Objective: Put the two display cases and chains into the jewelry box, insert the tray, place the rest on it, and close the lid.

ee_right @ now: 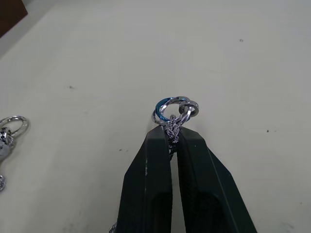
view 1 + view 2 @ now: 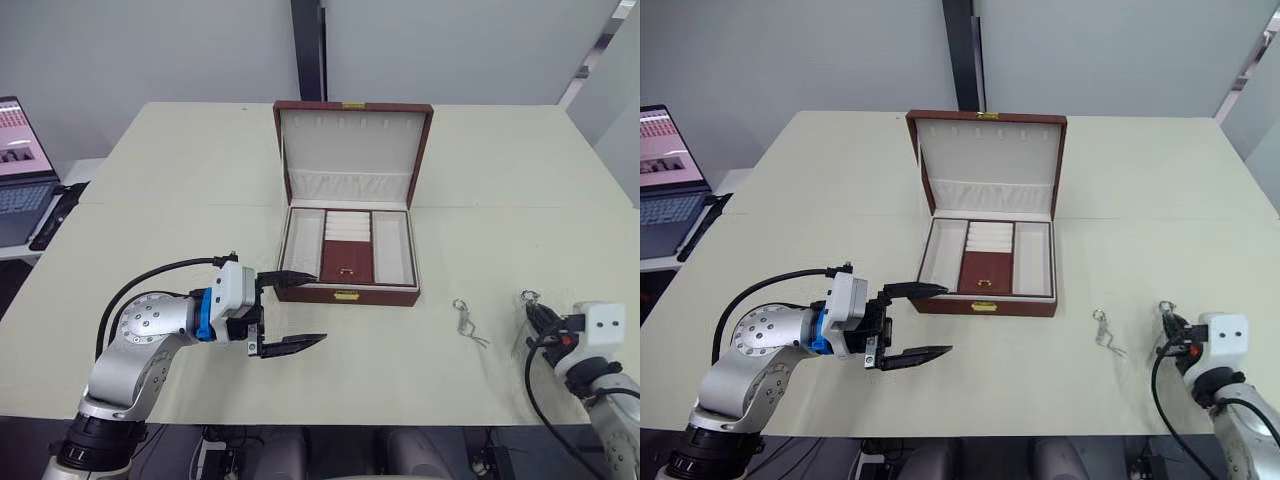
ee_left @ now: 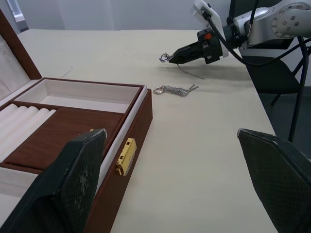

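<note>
Open jewelry box point(image 2: 347, 290) on a table point(image 2: 180, 190), tray point(image 2: 348, 260) seated inside.

Lid point(image 2: 352, 150) stands upright. Left gripper point(image 2: 292, 312) gapes empty beside the box's front corner. Right gripper point(image 1: 171, 137) pinches a chain point(image 1: 174, 112); another chain point(image 2: 466, 322) lies nearby on the table.

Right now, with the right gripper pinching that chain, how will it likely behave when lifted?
Probably floppy: the chain held by the right gripper is thin linked metal, so it should dangle. Likely light and a bit slippery; its rings poke past the fingertips.

Bright, even overhead light, soft shadows on the table point(image 2: 180, 180), left wrist view's near fingers point(image 3: 73, 179) blurred.
</note>
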You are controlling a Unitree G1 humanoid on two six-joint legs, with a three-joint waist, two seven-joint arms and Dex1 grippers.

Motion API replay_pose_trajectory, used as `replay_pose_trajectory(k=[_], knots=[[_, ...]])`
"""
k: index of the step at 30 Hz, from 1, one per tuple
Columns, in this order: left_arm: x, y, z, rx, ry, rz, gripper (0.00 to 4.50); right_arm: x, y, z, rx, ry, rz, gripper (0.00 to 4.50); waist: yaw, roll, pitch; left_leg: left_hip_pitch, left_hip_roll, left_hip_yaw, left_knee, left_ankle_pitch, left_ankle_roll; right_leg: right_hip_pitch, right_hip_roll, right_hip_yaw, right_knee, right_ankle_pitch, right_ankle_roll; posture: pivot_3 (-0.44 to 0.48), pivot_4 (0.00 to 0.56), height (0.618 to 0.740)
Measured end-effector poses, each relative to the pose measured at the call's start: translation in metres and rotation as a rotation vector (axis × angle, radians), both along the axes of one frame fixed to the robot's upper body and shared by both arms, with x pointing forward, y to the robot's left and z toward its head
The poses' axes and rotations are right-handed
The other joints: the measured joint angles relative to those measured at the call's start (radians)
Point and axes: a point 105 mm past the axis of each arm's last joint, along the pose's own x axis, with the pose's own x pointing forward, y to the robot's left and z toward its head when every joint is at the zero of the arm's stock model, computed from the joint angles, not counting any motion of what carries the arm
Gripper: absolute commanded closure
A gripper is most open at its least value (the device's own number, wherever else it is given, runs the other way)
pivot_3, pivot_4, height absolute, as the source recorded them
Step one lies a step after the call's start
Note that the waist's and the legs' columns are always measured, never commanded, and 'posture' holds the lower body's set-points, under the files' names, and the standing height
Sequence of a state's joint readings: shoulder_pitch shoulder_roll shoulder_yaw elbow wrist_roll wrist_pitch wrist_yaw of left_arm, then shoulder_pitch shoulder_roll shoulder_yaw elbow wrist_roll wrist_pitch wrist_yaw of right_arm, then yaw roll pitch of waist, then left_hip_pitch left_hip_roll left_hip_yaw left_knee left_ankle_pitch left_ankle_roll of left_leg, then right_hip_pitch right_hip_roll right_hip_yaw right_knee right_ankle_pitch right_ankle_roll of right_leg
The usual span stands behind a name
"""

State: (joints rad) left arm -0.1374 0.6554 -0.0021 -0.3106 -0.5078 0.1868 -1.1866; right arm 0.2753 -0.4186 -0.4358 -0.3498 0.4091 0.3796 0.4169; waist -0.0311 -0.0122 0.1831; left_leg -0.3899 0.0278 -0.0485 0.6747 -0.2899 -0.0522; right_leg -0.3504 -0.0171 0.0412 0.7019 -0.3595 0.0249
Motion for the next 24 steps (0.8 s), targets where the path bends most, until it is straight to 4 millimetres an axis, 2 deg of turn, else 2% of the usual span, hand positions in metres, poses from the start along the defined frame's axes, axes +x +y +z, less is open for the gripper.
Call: replay_pose_trajectory(k=[6, 18, 24], knots=[[0.002, -0.001, 0.003, -0.006, -0.011, 0.003, 0.0, 0.008, 0.016, 0.032, 0.05, -0.098, 0.109, 4.47, 0.0, 0.0, 0.0, 0.0, -0.001, 0.0, 0.0, 0.0, 0.0, 0.0, 0.0, 0.0, 0.0, 0.0, 0.0, 0.0, 0.15, 0.74], [0.005, 0.002, -0.001, -0.037, 0.007, 0.09, 0.0, 0.025, 0.041, 0.075, 0.069, -0.192, 0.245, 4.47, 0.0, 0.0, 0.0, 0.0, 0.0, 0.0, 0.0, 0.0, 0.0, 0.0, 0.0, 0.0, 0.0, 0.0, 0.0, 0.0, 0.15, 0.74], [0.003, 0.022, 0.0, -0.071, 0.016, 0.25, 0.0, 0.041, 0.079, 0.105, 0.08, -0.239, 0.426, 4.47, -0.003, 0.0, 0.0, 0.0, 0.001, -0.001, 0.0, 0.0, 0.0, -0.001, 0.0, 0.0, 0.0, 0.0, 0.0, 0.0, 0.15, 0.74]])
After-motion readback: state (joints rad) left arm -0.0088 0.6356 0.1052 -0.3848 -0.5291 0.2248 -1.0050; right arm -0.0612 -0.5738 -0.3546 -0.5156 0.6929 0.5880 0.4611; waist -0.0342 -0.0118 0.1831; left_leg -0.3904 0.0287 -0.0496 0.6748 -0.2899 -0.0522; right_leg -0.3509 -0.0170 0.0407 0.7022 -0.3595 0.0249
